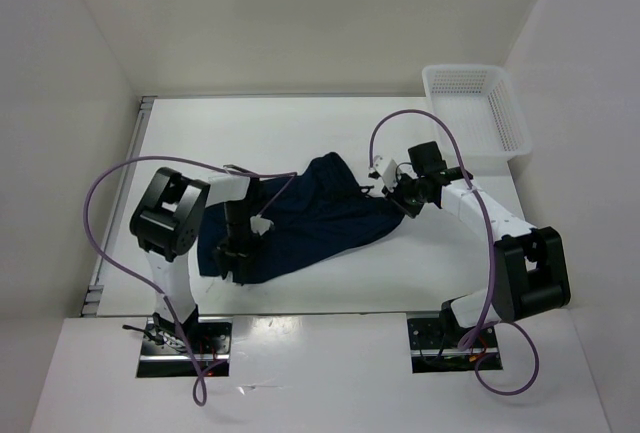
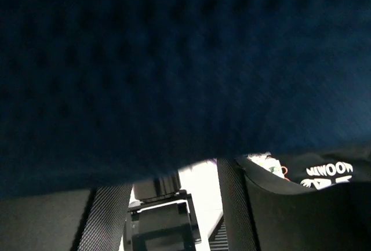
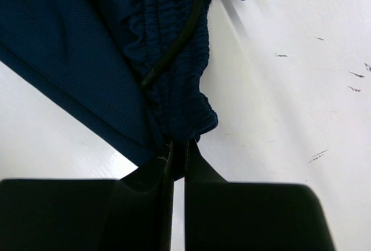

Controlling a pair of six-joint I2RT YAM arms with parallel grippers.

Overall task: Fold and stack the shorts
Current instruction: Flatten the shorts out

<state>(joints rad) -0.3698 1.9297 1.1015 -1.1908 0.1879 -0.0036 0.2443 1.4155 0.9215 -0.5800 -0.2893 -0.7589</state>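
Observation:
The dark navy shorts lie spread across the middle of the white table. My left gripper is at their lower left edge. In the left wrist view the navy fabric fills the upper frame and drapes over the fingertips; the two fingers stand well apart, with bare table showing between them. My right gripper is at the right end of the shorts. In the right wrist view it is shut on the gathered waistband, beside the black drawstring.
A white mesh basket stands at the back right corner of the table. White walls close in the table at the back and on both sides. Purple cables loop above both arms.

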